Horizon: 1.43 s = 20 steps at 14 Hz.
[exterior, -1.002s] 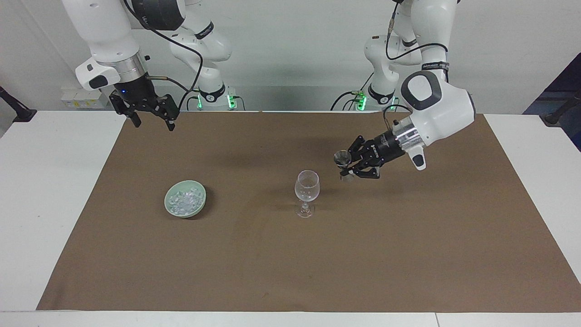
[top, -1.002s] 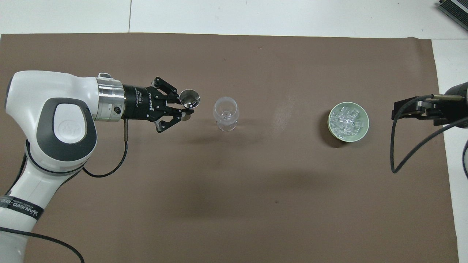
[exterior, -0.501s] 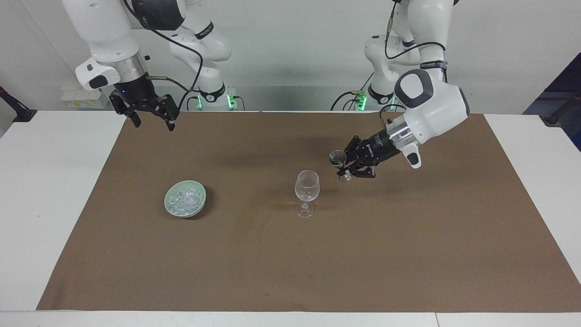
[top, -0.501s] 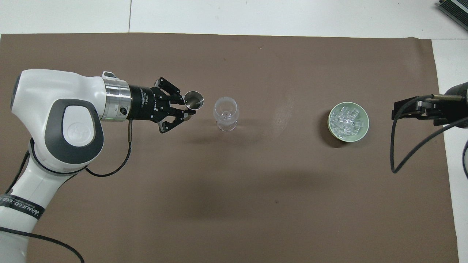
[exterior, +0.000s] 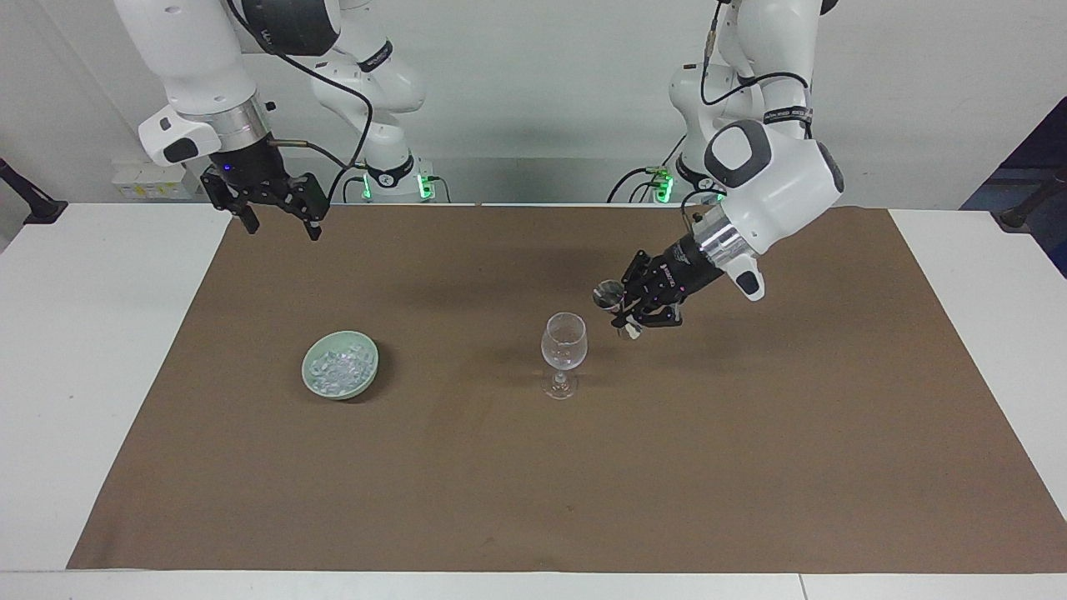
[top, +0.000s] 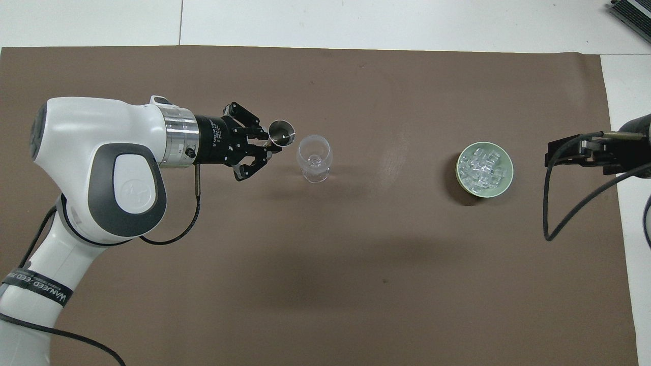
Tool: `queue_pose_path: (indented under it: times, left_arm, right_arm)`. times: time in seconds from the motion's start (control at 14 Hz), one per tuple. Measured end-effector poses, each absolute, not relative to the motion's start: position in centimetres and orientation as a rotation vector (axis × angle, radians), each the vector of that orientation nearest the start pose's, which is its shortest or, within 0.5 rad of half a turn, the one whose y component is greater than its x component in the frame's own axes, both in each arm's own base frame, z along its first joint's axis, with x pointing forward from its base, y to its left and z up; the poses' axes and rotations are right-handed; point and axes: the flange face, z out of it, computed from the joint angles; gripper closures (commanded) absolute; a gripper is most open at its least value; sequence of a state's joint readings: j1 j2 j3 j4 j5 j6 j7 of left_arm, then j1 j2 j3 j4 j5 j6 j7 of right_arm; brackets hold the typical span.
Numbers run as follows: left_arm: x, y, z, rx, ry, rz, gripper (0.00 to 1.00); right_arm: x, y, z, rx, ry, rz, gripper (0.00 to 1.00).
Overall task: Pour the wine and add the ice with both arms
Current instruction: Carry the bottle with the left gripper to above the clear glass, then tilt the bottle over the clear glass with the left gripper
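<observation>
Steel jigger [exterior: 608, 293] clamped in left fingers [exterior: 631, 305] moved closer to glass [exterior: 564, 342]; right fingers [exterior: 282, 215] wide.

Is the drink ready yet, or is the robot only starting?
Only starting. The left gripper has picked up the small metal cup and holds it beside the wine glass, which looks empty. Pouring comes next. The ice is all in its green bowl; the right gripper waits, open, above the table's edge.

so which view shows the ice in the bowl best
The overhead view: it looks straight into the green bowl, so the ice shows as separate clear chunks. The facing view sees the ice slantwise, as a pale heap.
</observation>
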State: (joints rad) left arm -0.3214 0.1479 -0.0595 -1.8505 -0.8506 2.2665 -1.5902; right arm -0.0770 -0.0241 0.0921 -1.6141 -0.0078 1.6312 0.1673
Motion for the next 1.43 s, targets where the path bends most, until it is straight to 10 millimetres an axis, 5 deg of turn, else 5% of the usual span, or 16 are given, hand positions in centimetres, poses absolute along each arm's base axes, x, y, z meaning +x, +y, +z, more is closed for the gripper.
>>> queue_pose_path:
  times: [1.43]
  left_arm:
    - [56.4, -29.8, 47.9, 1.846, 1.81, -0.264, 1.0]
  right_arm:
    - [55.3, 0.8, 62.3, -3.138, 0.239, -0.066, 0.0]
